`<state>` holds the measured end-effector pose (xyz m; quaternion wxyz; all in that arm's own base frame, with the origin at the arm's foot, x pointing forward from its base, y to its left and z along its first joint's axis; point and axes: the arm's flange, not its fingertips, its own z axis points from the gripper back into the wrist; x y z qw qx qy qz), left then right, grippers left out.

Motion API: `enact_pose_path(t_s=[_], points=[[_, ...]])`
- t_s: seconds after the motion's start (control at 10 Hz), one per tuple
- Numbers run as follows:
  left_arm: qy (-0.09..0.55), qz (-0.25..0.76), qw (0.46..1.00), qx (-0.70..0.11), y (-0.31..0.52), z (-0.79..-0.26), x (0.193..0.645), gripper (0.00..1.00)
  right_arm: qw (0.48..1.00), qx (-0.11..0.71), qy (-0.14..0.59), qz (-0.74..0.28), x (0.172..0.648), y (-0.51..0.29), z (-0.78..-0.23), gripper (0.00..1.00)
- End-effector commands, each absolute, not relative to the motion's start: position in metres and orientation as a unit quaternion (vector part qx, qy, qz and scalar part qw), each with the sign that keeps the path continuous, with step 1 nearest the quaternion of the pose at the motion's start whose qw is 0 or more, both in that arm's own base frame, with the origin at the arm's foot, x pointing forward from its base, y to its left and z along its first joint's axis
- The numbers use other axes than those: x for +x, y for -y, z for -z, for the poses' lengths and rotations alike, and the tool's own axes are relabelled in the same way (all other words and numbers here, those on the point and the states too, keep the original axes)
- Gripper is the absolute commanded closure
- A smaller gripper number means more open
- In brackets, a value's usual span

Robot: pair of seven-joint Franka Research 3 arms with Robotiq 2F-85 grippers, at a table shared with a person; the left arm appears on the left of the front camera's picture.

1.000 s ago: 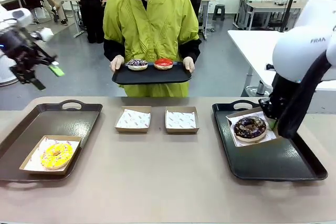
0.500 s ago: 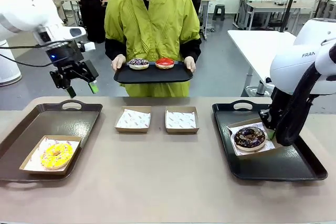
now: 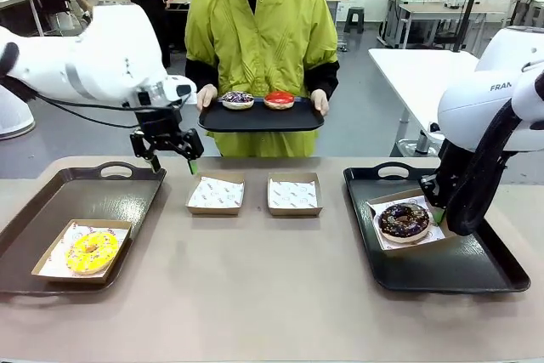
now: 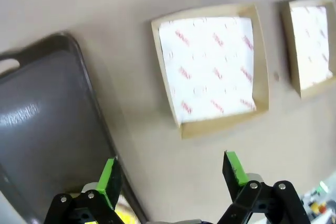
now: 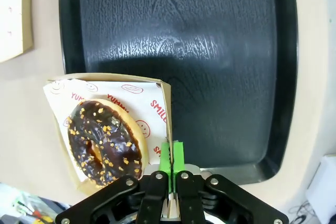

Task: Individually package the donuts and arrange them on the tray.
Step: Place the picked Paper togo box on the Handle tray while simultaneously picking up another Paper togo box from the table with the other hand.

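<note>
Left tray [image 3: 85,197]: I see the yellow donut [image 3: 92,251] seated in the left box [image 3: 53,265], at the tray's near end.

Left gripper [image 3: 174,163]: released, jaws wide apart, nothing between the pads. It hangs over the table's far part, between the left tray's far right corner and the first empty box [image 3: 215,194].

Second empty box [image 3: 293,194]: just beside the first, paper-lined.

Across the table, a person grips the held tray [image 3: 259,118] with both hands. On it, the sprinkled donut [image 3: 238,99] sits left and the red donut [image 3: 279,99] sits right, close together.

Right tray [image 3: 450,265]: the dark donut [image 3: 405,220] lies in the right box [image 5: 166,108], in the tray's far left part.

Right gripper [image 5: 171,156]: clenched, pads pinching the right box's side wall.
</note>
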<state>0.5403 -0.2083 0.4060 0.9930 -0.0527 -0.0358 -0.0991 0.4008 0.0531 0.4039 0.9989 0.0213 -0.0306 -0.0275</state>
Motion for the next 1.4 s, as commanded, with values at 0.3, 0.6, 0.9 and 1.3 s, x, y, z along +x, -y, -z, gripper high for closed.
enact_pose_path(t_s=[0.3,0.6,0.9,1.3], points=[[0.071,0.073,0.994,-0.04,0.221,-0.384,0.55,0.0,0.999,0.018,0.031,0.032,0.4,-0.053,-0.405,0.98],[0.071,0.073,0.994,-0.04,0.221,-0.384,0.55,0.0,0.999,0.018,0.031,0.032,0.4,-0.053,-0.405,0.98],[0.071,0.073,0.994,-0.04,0.221,-0.384,0.55,0.0,0.999,0.018,0.031,0.032,0.4,-0.053,-0.405,0.98],[0.08,0.043,0.995,-0.046,0.221,-0.377,0.556,0.0,0.998,-0.013,0.041,0.037,0.409,-0.063,-0.383,0.98]])
